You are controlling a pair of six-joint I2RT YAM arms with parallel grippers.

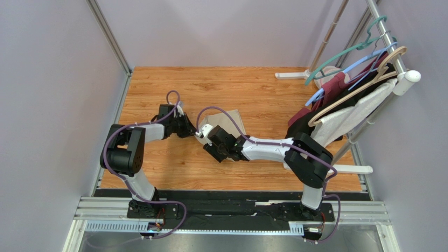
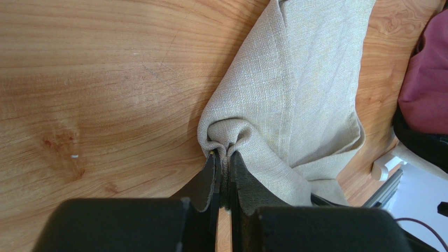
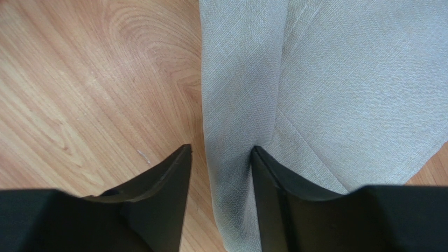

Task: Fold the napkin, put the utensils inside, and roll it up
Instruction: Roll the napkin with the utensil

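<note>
The plain beige woven cloth napkin lies folded near the middle of the wooden bench. The left gripper is clamped tight on a bunched fold at the napkin's edge. The right gripper has its jaws apart and straddles a narrow folded strip of the napkin, with one finger over bare wood.

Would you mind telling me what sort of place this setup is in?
Probably a robotics lab test cell: plain grey partition walls enclose a wood-grain tabletop, an aluminium mounting rail lines its near edge, and a white clothes rack with coloured hangers stands alongside.
</note>
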